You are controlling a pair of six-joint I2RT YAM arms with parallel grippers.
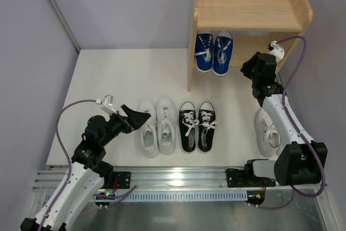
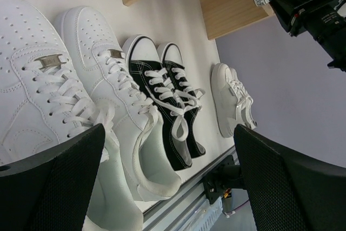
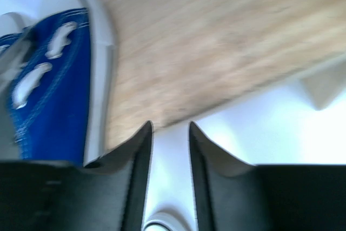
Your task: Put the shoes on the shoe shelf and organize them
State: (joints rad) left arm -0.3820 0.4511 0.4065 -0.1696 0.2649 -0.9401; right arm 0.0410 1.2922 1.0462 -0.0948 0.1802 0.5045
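Shoe shelf (image 1: 246,12) of light natural wood, two tiers, stands at the bench's (image 1: 119,79) far right corner. Plain white leather low-tops (image 1: 157,128) sit near the front edge just beside the left tool (image 1: 139,117), spread wide and empty; closing there could snag laces or pinch both shoes. Blue canvas sneakers (image 1: 213,52) fill the lower tier's left half; the right tool (image 3: 169,128) beside them, slightly parted and empty, could knock them askew.
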